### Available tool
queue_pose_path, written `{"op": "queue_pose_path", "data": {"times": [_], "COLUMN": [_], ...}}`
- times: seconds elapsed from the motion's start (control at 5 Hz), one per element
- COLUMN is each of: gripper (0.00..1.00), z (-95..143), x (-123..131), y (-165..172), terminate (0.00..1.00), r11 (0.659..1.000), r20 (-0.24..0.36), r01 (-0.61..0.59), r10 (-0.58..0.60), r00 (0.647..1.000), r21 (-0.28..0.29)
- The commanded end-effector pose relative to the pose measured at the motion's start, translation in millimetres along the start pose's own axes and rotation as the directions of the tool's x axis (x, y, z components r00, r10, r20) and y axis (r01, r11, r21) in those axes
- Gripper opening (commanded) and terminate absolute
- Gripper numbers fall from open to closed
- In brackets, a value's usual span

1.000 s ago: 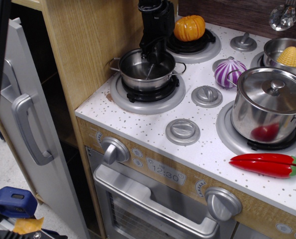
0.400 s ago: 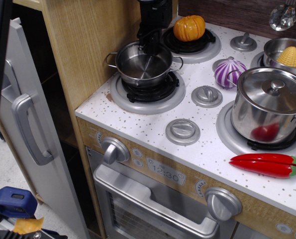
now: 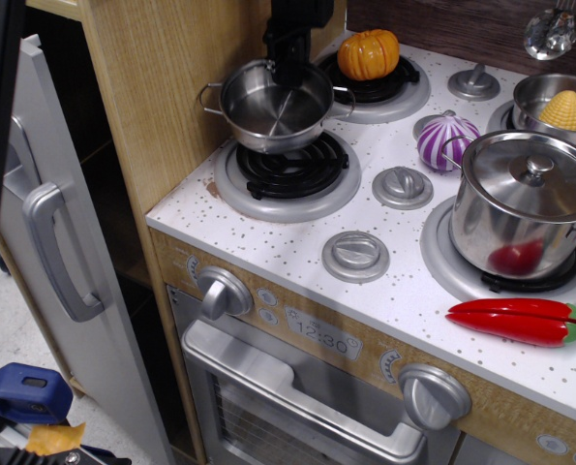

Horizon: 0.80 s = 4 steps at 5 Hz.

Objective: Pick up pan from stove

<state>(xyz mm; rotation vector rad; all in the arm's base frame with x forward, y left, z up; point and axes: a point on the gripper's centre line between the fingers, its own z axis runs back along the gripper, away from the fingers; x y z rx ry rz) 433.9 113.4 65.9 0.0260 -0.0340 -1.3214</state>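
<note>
Clamped on the rim by the claw (image 3: 289, 74), the pan (image 3: 273, 105) now hangs clear above its burner (image 3: 288, 172).

From my screen I see a pumpkin (image 3: 369, 53) at top centre; a purple onion (image 3: 446, 139) right of centre; a lidded pot (image 3: 526, 201) at right, a red chili (image 3: 521, 321) below it; corn (image 3: 567, 109) in a bowl (image 3: 537, 94) at upper right; a grey door (image 3: 60, 252) at left.

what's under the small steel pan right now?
The small shallow shiny steel pan, gripped at its far rim by the black tool, hangs above the grey front-left burner. The burner's black grate shows bare; its far edge is covered by the pan.
</note>
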Motion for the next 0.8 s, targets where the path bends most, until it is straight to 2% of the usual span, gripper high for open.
{"op": "queue_pose_path", "data": {"times": [0.0, 0.2, 0.4, 0.6], "gripper": [0.0, 0.0, 0.0, 0.0], "z": [63, 72, 70, 62], "x": [0, 11, 17, 26], "y": [13, 5, -10, -18], "terminate": [0.0, 0.0, 0.0, 1.0], "r11": [0.997, 0.997, 0.994, 0.989], "r20": [0.003, 0.008, 0.009, 0.037], "r01": [-0.016, -0.05, -0.084, -0.105], "r10": [0.015, 0.049, 0.083, 0.101], "r00": [1.0, 0.999, 0.996, 0.994], "r21": [0.081, 0.065, 0.07, 0.104]}}
